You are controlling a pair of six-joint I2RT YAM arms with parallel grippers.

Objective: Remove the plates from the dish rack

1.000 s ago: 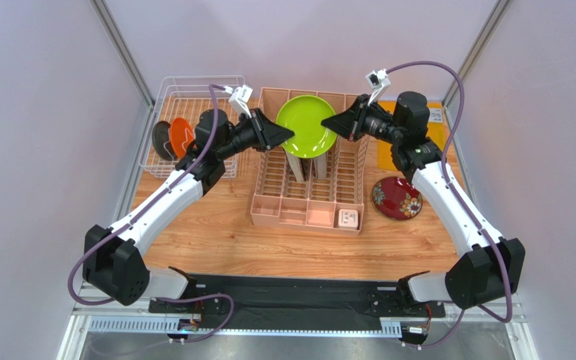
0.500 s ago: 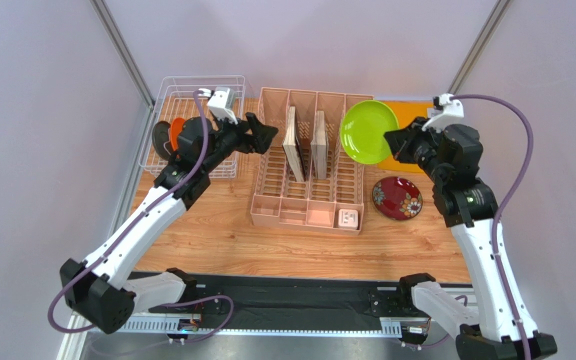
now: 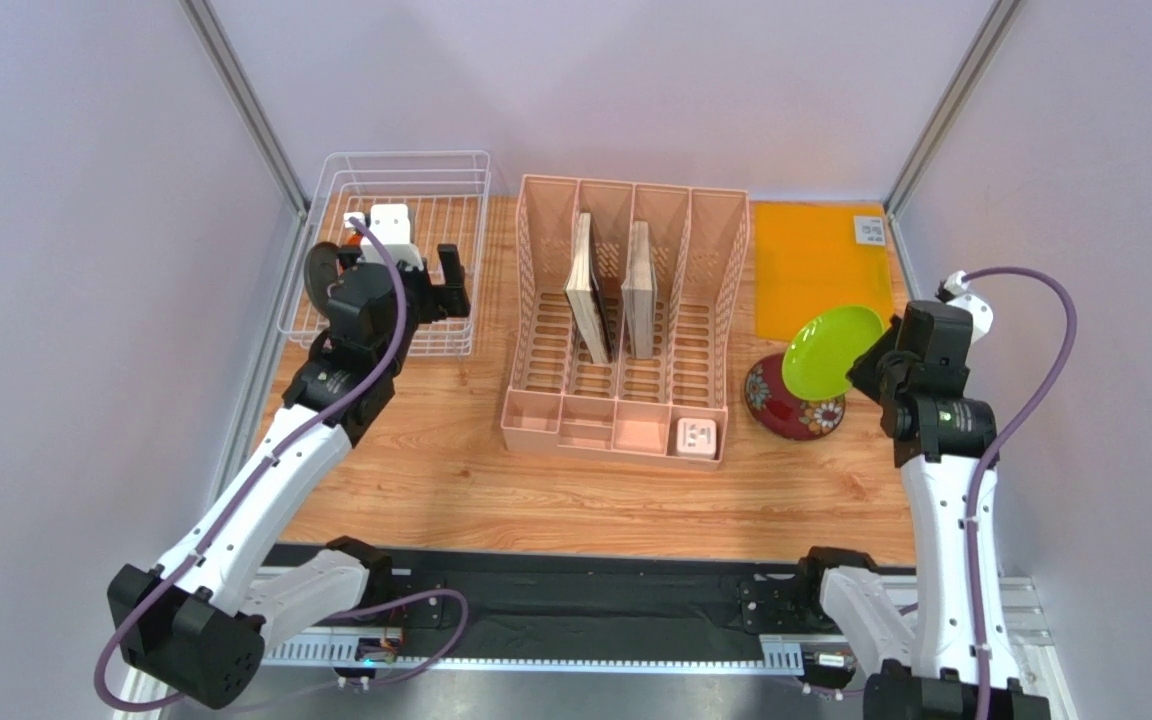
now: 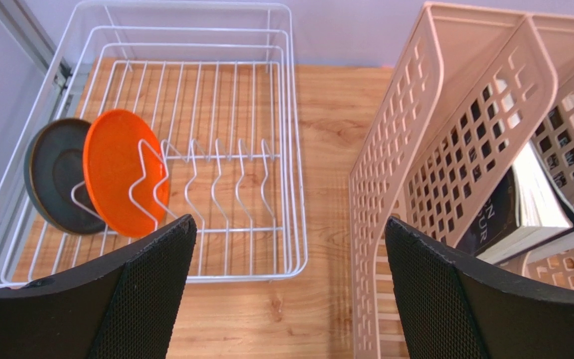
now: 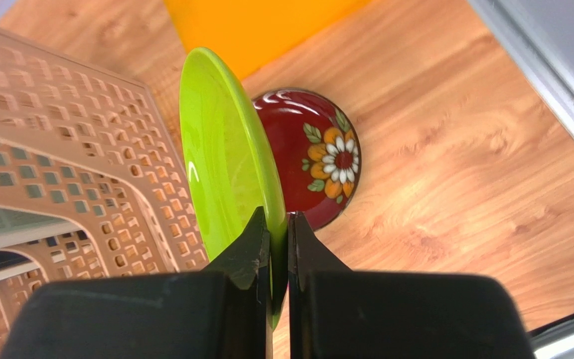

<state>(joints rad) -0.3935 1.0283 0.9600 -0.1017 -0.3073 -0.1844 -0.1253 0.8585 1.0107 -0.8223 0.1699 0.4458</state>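
The white wire dish rack (image 3: pixel 402 156) (image 4: pixel 282 149) stands at the back left. An orange plate (image 4: pixel 121 172) and a dark slate plate (image 4: pixel 54 176) (image 3: pixel 322 270) stand on edge at its left end. My left gripper (image 3: pixel 440 288) (image 4: pixel 290 222) hovers by the rack's near right corner, open, with nothing between its fingers. My right gripper (image 3: pixel 871 368) (image 5: pixel 279 224) is shut on the rim of the lime green plate (image 3: pixel 830 350) (image 5: pixel 226 157). It holds the plate tilted just above the dark red floral plate (image 3: pixel 781 408) (image 5: pixel 320 157), which lies flat on the table.
A pink slotted organiser (image 3: pixel 620 360) (image 4: pixel 432 149) holding two books stands between the rack and the red plate. An orange mat (image 3: pixel 820 255) lies at the back right. Metal frame posts and walls close in both sides.
The left gripper let go of the lime plate, opened wide and drew back to the rack. The right arm carried the plate right and down to above the red plate.
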